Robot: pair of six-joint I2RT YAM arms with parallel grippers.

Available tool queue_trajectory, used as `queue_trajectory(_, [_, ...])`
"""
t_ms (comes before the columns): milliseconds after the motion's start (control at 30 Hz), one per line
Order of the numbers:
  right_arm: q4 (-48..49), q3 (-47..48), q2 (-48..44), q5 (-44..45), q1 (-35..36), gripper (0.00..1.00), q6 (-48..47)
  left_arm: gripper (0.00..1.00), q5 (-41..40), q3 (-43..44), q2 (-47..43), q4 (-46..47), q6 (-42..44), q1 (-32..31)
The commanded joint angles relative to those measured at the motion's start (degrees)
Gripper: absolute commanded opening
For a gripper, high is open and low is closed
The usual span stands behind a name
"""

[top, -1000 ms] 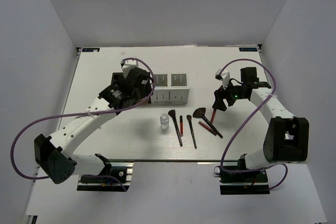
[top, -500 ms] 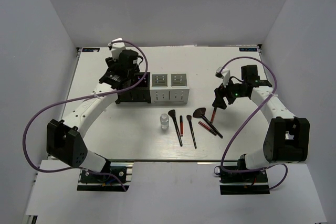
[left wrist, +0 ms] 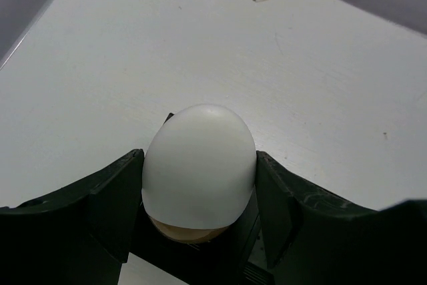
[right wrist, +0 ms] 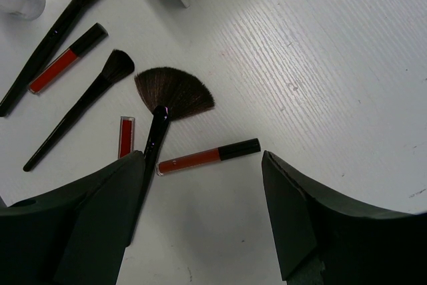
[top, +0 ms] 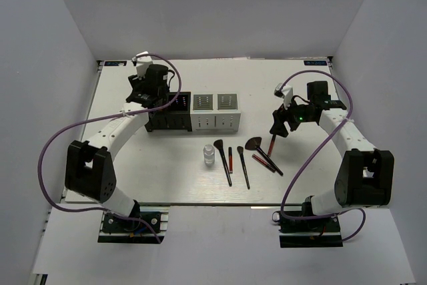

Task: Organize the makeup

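My left gripper (top: pixel 148 89) is shut on the white oval with a tan end (left wrist: pixel 200 161) and holds it over the table's far left, just behind the black organizer box (top: pixel 168 121). The rest of the makeup lies mid-table: a small clear bottle (top: pixel 209 155), two black brushes (top: pixel 223 163) (top: pixel 243 167), a fan brush (right wrist: pixel 172 93) and thin red sticks (top: pixel 230 159) (right wrist: pixel 125 136). My right gripper (right wrist: pixel 201 188) hangs open above the table. A red stick with a black cap (right wrist: pixel 207 156) lies just ahead of its fingertips.
A white slotted organizer box (top: pixel 215 122) stands beside the black one, at the table's centre back. White walls close in the table on the left, right and rear. Both arm bases sit at the near edge.
The left arm has swung back and to the left with the oval, from over the black box to behind it. The right arm has barely moved.
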Motion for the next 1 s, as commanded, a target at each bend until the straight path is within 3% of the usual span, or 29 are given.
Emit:
queue_trajectory(0, [-0.60, 2.13, 0.01, -0.47, 0.18, 0.76, 0.00, 0.14, 0.39, -0.82, -0.16, 1.86, -0.69, 0.74])
queue_trajectory(167, [-0.78, 2.04, 0.01, -0.39, 0.18, 0.76, 0.00, 0.17, 0.74, -1.88, 0.45, 1.95, -1.31, 1.27])
queue_trajectory(300, [-0.60, 2.30, 0.01, -0.39, 0.09, 0.76, 0.35, 0.25, 1.00, -2.32, 1.07, 1.51, -1.83, 1.27])
queue_trajectory(633, [-0.16, 1.69, -0.34, -0.47, 0.18, 0.77, 0.53, 0.64, 2.32, -3.37, 0.54, 0.72, -4.21, 1.27])
queue_trajectory(800, [0.10, 1.60, -0.52, -0.56, 0.01, 0.77, 0.35, 0.70, 2.06, -2.23, 0.37, -0.51, -4.03, 1.27])
queue_trajectory(967, [-0.69, 1.95, -1.04, -0.83, 0.18, 0.78, -0.70, 0.82, 2.32, -1.35, -1.83, -0.43, -3.07, 1.27])
